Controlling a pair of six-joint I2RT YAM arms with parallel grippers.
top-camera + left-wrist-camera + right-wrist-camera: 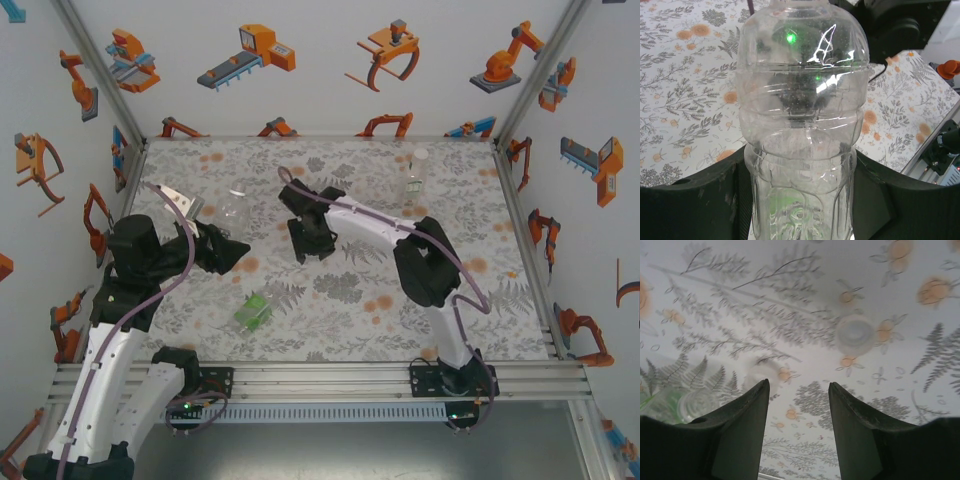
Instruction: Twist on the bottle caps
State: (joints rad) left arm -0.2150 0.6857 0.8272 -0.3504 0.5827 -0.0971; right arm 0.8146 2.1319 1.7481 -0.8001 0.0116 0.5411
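I take the green bottle [253, 310] as my mark. It lies on its side on the counter [330, 330], roughly in the middle of the near half.

My left gripper [228, 248] sits just beyond the green bottle and a little to the left. It is clamped on the clear bottle [237, 208]. On the left wrist camera that bottle [802, 125] stands between the two black fingers [695, 200], which press its ribbed lower body from both sides. I cannot see its neck or whether it is capped.

My right gripper [310, 245] hangs beyond the green bottle and to its right, pointing down at the counter. On the right wrist camera its jaws [797, 385] stand partly apart with nothing between them, and bare floral counter [805, 430] shows through the gap. The green bottle [665, 405] shows at the lower left of that view, with its open neck turned toward the gripper.

A white cap [855, 333] lies flat on the counter, well away from the green bottle on the far side of the jaws. A second cap [761, 374], paler and blurred, lies much nearer the green bottle, just off the left fingertip.

The far bottle [415, 175], also clear, stands upright well beyond the green bottle and to the right, near the back edge. Its top looks white, but it is too small for me to tell whether that is a cap.
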